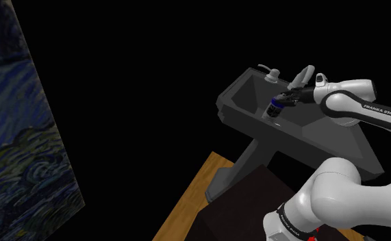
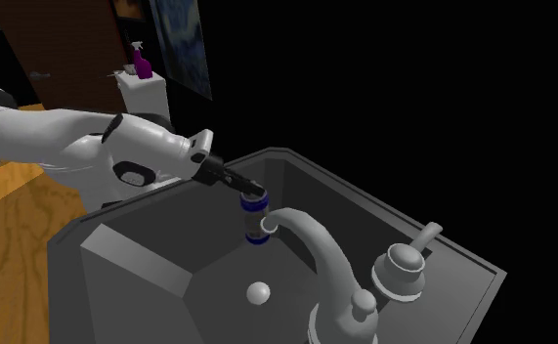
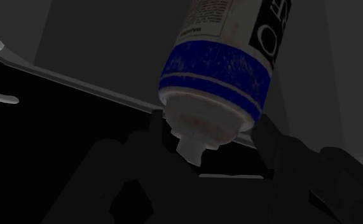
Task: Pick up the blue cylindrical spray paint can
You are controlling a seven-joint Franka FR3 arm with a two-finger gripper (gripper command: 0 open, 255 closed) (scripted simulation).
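The spray can (image 2: pixel 256 217) is white with blue bands and black lettering. It stands nearly upright inside the dark grey sink (image 2: pixel 120 254), close beside the curved faucet (image 2: pixel 316 244). My gripper (image 2: pixel 250 192) comes in from the second exterior view's left and is shut on the can's top end. In the shoulder view the can (image 1: pixel 276 108) hangs below the gripper (image 1: pixel 287 100) over the sink (image 1: pixel 238 113). In the wrist view the can (image 3: pixel 227 57) has its white cap end clasped between the two black fingers (image 3: pixel 153 130). Whether its base touches the basin floor I cannot tell.
A round drain plug (image 2: pixel 258 292) lies in the basin below the can. A grey tap handle (image 2: pixel 400 269) stands on the sink's rim behind the faucet. A purple spray bottle (image 2: pixel 142 64) sits far off. A blue swirled painting (image 1: pixel 16 137) hangs at the shoulder view's left, above wooden flooring (image 1: pixel 187 205).
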